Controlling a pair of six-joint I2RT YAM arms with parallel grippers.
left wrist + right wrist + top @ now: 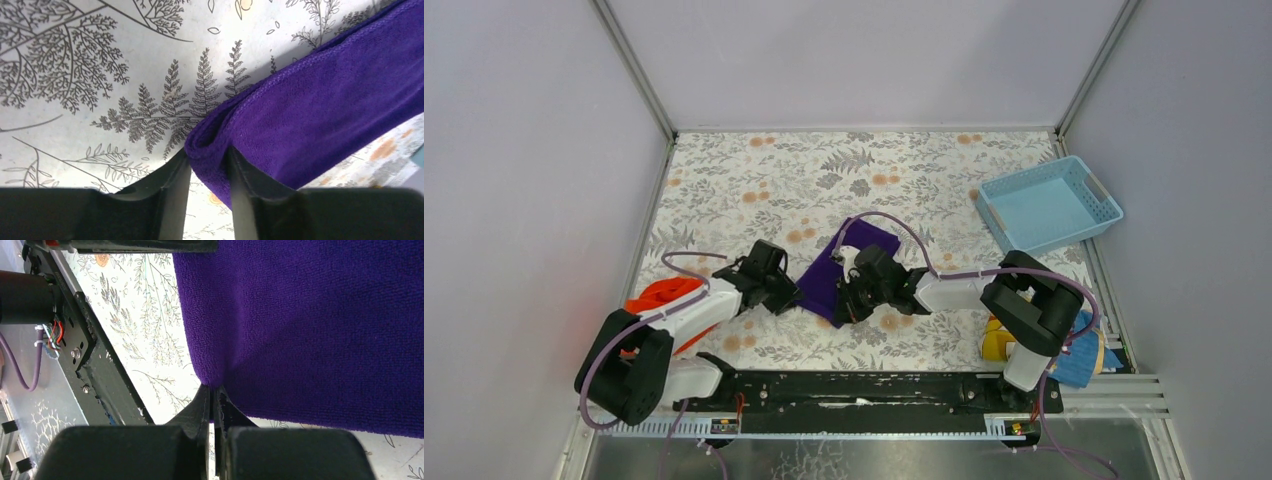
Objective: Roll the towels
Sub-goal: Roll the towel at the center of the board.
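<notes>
We see our right gripper (213, 405) low in the middle, its two black fingers (199, 412) pressed together with no gap between the tips. Pinched between them is the lower edge of the purple towel (310, 325), which puckers to a point at the grip. The towel fills the upper right, its nap fine and even, with one edge running up from the pinch to the top. Beneath and left of it lies the pale floral table cover (150, 325). Further left a black mounting bar (105, 370) with screws runs diagonally, beside a black motor housing (22, 297), coloured wires (54, 335) and a purple cable (20, 371).
</notes>
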